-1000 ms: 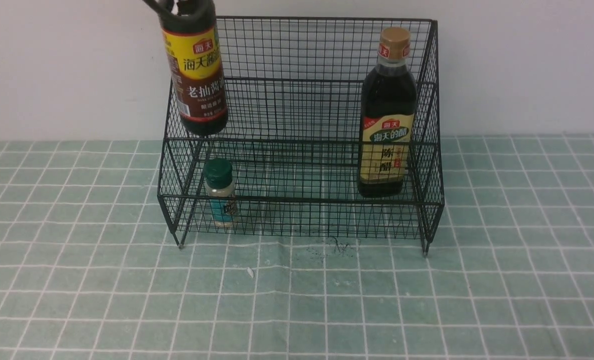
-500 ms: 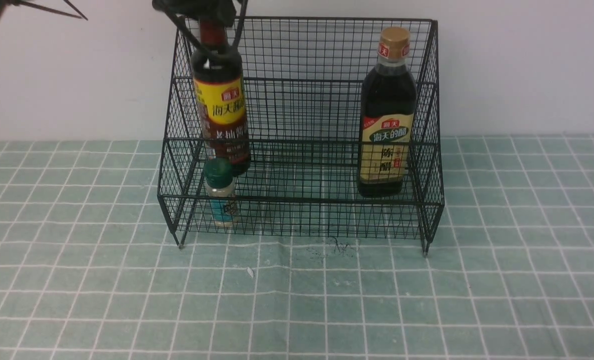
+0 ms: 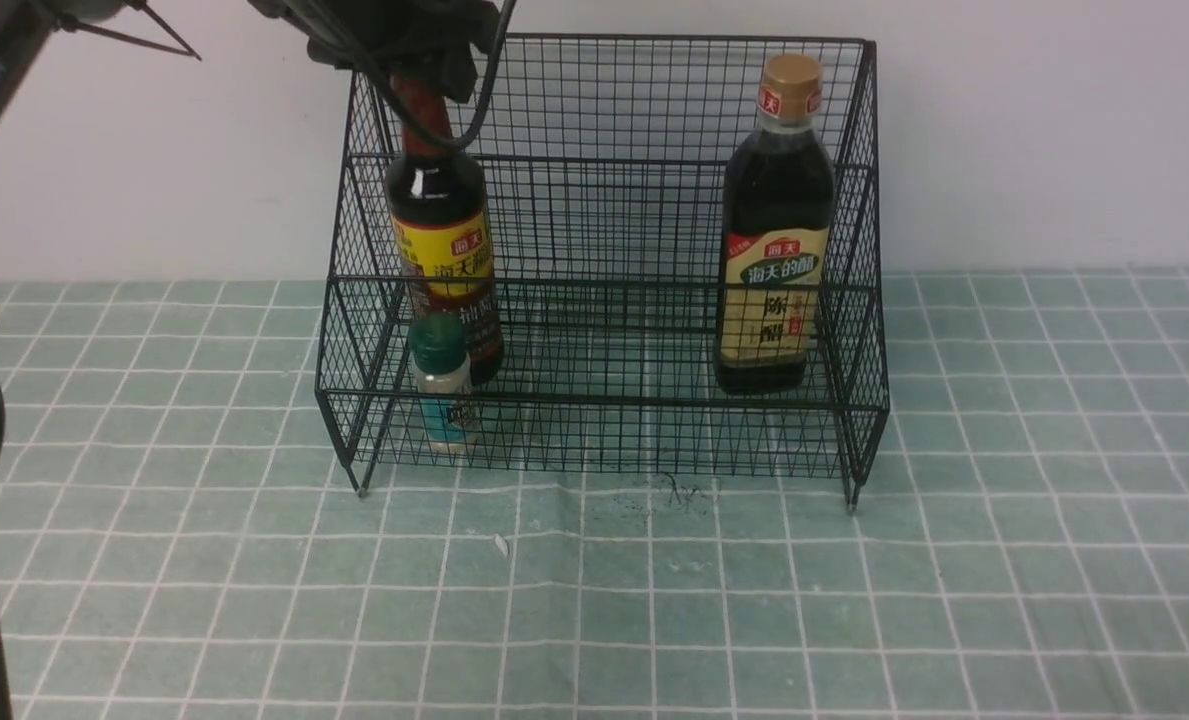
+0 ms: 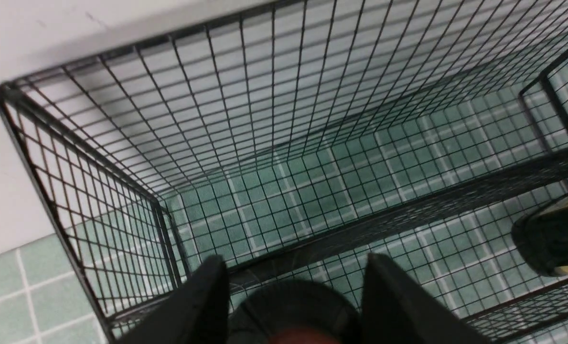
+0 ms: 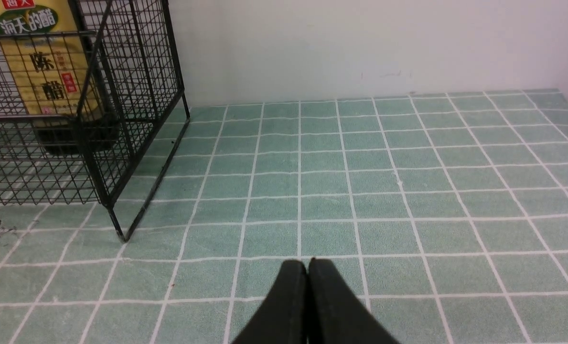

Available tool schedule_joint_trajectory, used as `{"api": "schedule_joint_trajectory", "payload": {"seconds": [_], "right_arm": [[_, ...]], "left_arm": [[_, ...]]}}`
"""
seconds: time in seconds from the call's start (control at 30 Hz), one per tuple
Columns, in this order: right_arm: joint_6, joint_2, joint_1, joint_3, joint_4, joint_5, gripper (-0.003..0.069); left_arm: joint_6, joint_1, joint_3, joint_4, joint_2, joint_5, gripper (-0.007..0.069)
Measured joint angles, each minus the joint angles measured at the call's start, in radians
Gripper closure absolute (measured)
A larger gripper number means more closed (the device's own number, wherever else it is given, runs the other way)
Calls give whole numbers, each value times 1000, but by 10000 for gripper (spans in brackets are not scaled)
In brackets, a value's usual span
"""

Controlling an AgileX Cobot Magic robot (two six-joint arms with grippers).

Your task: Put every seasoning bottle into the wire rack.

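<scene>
- Wire rack (image 3: 604,265) stands on the green checked cloth (image 3: 594,600) against the pale wall, its two stepped tiers facing the camera
- Red-necked bottle (image 3: 441,250) with the yellow-red label stands upright at the rack's left end, just behind the green-capped shaker (image 3: 442,385); whether its base rests on the mesh cannot be told
- Tan-capped bottle (image 3: 776,225) with the beige label stands upright at the rack's right end, well apart from the other two
- Green-capped shaker sits on the lower front tier, near the left side wall
- Left gripper (image 3: 424,50) is at the top of the red-necked bottle, over the rack's left rim; in the left wrist view its two fingers (image 4: 202,306) stand apart on either side of the bottle's dark shoulder and red top, and whether they press on the neck cannot be told
- Right gripper (image 5: 307,267) hovers low over bare cloth to the right of the rack, its jaws pressed together with nothing between them
</scene>
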Motion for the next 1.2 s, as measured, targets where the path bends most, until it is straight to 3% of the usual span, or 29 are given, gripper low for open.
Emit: {"api": "schedule_joint_trajectory", "payload": {"seconds": [0.13,0.27,0.4,0.57,0.7,1.0,1.2], "right_arm": [[0,0,0,0,0,0,673],[0,0,0,0,0,0,673],[0,0,0,0,0,0,673],[0,0,0,0,0,0,673],[0,0,0,0,0,0,673],[0,0,0,0,0,0,673],[0,0,0,0,0,0,673]], "left_arm": [[0,0,0,-1,-45,25,242],[0,0,0,1,-140,35,268],[0,0,0,0,-258,81,377],[0,1,5,0,-448,95,593],[0,1,57,0,-600,104,628],[1,1,540,-3,-1034,98,631],[1,1,924,-11,-1341,-56,631]]}}
